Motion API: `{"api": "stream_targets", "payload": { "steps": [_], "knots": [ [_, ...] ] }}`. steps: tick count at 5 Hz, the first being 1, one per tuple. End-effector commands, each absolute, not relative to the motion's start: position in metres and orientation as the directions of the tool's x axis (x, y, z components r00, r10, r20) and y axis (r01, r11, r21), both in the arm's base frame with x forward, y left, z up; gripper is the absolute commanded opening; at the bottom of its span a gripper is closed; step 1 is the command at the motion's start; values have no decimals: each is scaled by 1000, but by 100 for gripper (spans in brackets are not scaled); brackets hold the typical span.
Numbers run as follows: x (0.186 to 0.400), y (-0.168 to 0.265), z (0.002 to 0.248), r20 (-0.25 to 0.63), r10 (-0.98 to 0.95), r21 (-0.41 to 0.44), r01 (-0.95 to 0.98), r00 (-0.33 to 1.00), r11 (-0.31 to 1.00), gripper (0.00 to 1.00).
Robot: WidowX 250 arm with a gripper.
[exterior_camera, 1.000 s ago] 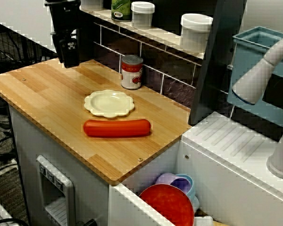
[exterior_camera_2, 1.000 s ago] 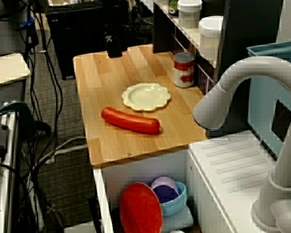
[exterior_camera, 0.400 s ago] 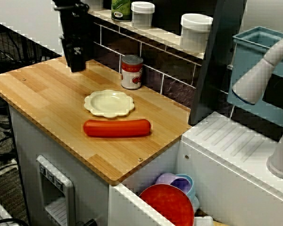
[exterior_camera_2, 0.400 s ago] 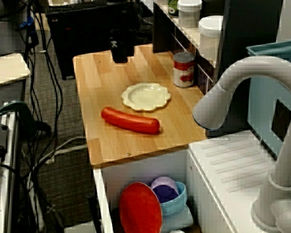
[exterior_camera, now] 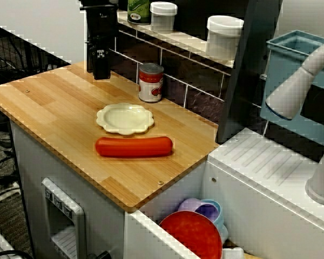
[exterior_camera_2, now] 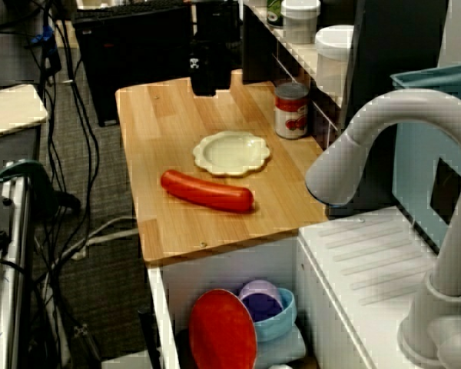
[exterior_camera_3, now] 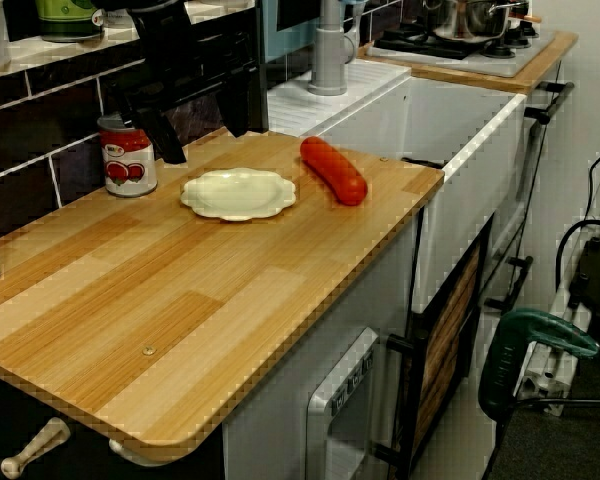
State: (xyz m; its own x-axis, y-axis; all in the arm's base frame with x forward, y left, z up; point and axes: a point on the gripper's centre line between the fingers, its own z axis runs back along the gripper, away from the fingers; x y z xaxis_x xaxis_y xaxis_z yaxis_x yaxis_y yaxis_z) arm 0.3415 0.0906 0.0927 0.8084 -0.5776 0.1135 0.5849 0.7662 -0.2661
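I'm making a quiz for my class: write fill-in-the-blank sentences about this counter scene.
The cream plate lies between the red sausage and the tomato ___.
The plate is ___.
The gripper hangs over the wooden counter, holding ___.
Missing: can; empty; nothing.

I see plate (exterior_camera: pixel 125 118) mid-counter (exterior_camera: pixel 48 105) – can (exterior_camera: pixel 150 82) behind it by wall, apart; sausage (exterior_camera: pixel 134 146) just before plate, not touching. Gripper (exterior_camera: pixel 101 74) hangs over counter's back, beside can. Jars (exterior_camera: pixel 224 35) on shelf (exterior_camera: pixel 183 41) above – dishes (exterior_camera: pixel 195 232) below counter's edge.
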Motion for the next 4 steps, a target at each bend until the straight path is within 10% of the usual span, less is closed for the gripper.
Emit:
{"api": "stream_targets", "payload": {
  "steps": [1,4],
  "knots": [
    [334,77,99,39,-726,-110,725,686,680,100],
    [328,70,100,-31,-676,69,676,736,734,100]
  ]
}}
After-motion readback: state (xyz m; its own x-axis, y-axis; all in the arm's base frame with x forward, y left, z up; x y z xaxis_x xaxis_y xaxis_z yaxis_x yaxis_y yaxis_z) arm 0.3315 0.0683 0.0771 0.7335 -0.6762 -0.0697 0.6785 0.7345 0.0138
